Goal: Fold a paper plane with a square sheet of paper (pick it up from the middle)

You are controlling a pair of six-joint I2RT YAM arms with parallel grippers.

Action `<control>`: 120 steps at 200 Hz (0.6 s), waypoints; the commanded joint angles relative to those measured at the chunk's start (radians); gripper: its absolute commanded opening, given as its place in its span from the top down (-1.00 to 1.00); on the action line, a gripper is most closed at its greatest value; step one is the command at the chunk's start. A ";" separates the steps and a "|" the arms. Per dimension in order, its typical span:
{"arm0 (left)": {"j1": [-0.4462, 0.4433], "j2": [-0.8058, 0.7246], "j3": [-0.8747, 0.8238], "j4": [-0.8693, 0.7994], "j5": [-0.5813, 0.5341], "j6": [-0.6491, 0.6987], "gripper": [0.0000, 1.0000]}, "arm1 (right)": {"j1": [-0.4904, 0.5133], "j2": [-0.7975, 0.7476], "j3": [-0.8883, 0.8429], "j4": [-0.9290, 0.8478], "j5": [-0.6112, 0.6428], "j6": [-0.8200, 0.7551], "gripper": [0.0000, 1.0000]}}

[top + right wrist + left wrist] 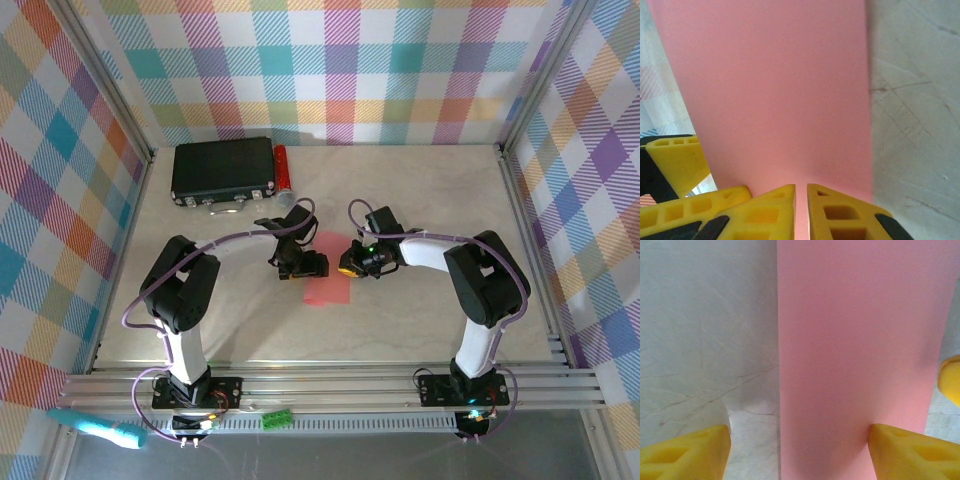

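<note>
Box [222, 170] sits closed; right tool [801, 187] hovers over the square sheet [775, 90].

Pink-red square sheet of paper [328, 290], marbled beige table [400, 330], black box [222, 170], rainbow-checked walls [340, 70].

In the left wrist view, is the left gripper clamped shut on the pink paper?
No. The fingers of the left gripper stand wide apart, one over bare table, the other over the square sheet of paper.
</note>
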 commanded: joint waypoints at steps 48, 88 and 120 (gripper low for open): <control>0.025 -0.021 -0.008 -0.049 -0.046 0.053 -0.40 | 0.009 -0.068 0.001 -0.064 0.080 -0.040 0.65; 0.043 -0.039 -0.021 -0.059 -0.046 0.085 -0.32 | 0.008 -0.063 -0.003 -0.061 0.070 -0.039 0.64; 0.052 -0.042 -0.028 -0.062 -0.038 0.103 -0.18 | 0.010 -0.054 0.002 -0.043 0.040 -0.037 0.64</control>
